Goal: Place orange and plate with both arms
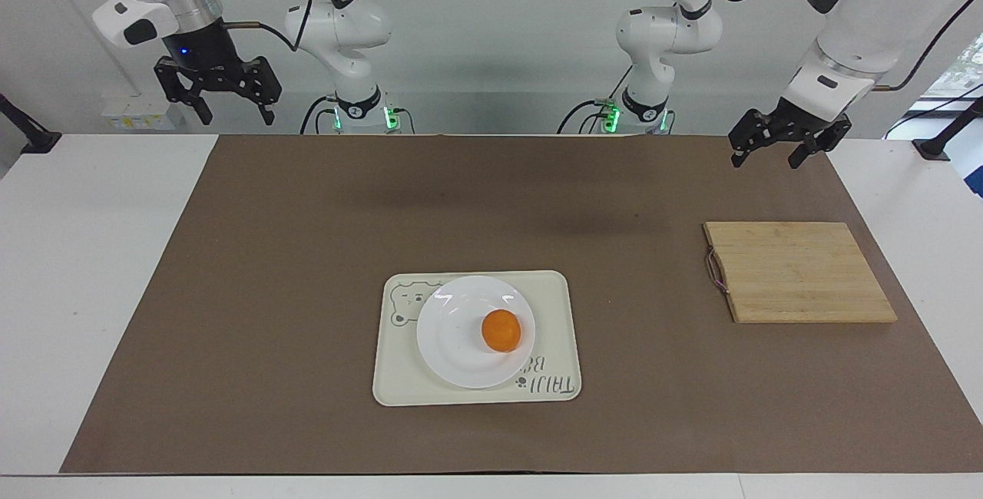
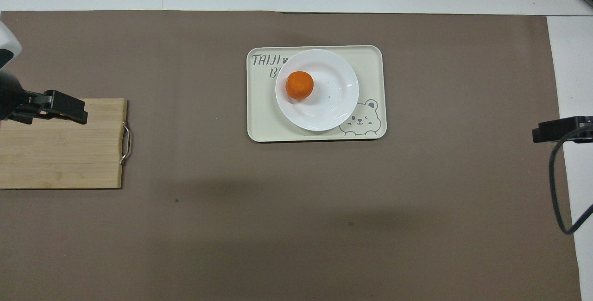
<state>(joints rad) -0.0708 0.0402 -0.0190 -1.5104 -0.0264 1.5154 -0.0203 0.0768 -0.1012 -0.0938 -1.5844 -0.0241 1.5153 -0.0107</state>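
The small round bright-orange fruit (image 1: 501,331) sits on the round glossy white plate (image 1: 461,338), off-centre toward the left jaws' side. Both lie well apart from either pair of jaws, roughly midway between them.

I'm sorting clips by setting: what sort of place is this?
Probably a robotics lab bench, not a kitchen: four white jointed robot arms bolted at a white table under a brown paper sheet, with a staged round white plate.

Glossy white plate (image 1: 461,330), matt brown paper mat (image 1: 307,253), slatted wooden board (image 1: 799,272) with metal handle (image 2: 127,142).
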